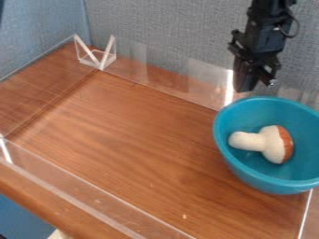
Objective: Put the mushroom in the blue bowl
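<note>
At the right of the frame, the toy mushroom [263, 142] lies on its side in the teal-blue plastic bowl [225, 154], its pale stem toward the left and its orange-brown cap toward the right wall. Above the bowl, near the upper right, the end effector [247, 86] hangs with its fingers together, apparently holding nothing. The placement looks complete, so the main risk is undoing it: if the arm dipped again, the fingertips could catch the bowl's far rim and tip or push it. The bowl sits close to the right side of the wooden desk [125, 140], so a shove might carry it toward the desk's edge. A jolt could also roll the mushroom, though the deep wall should contain it.
</note>
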Motion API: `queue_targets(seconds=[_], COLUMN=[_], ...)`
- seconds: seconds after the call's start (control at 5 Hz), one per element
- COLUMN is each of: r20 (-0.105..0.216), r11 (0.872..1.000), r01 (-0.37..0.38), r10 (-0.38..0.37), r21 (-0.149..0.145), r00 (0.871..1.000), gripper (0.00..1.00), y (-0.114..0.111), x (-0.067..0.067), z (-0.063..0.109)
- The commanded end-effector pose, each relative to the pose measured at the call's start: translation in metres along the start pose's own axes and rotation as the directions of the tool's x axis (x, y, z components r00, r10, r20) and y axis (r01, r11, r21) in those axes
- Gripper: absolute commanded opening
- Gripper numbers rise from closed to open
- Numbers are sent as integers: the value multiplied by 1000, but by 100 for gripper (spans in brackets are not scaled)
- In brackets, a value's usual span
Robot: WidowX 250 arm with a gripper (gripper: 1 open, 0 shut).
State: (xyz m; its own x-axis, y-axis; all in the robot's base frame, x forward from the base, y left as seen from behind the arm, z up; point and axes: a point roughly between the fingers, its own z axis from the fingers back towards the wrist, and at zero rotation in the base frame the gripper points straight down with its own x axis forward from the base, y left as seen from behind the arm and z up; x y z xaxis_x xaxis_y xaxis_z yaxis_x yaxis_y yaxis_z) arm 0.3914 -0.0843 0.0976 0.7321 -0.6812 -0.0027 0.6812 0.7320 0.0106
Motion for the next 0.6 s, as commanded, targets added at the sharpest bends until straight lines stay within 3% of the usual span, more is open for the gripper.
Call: queue_targets(seconds=[0.0,0.2,0.4], r20=[84,94,103], r11=[998,996,992], r01=[7,11,-19], r10=[-13,-19,7], r21=[65,87,122], r00=[996,995,995], gripper=[0,0,0], y=[13,22,22], x=[-8,-15,-15], z=[41,50,73])
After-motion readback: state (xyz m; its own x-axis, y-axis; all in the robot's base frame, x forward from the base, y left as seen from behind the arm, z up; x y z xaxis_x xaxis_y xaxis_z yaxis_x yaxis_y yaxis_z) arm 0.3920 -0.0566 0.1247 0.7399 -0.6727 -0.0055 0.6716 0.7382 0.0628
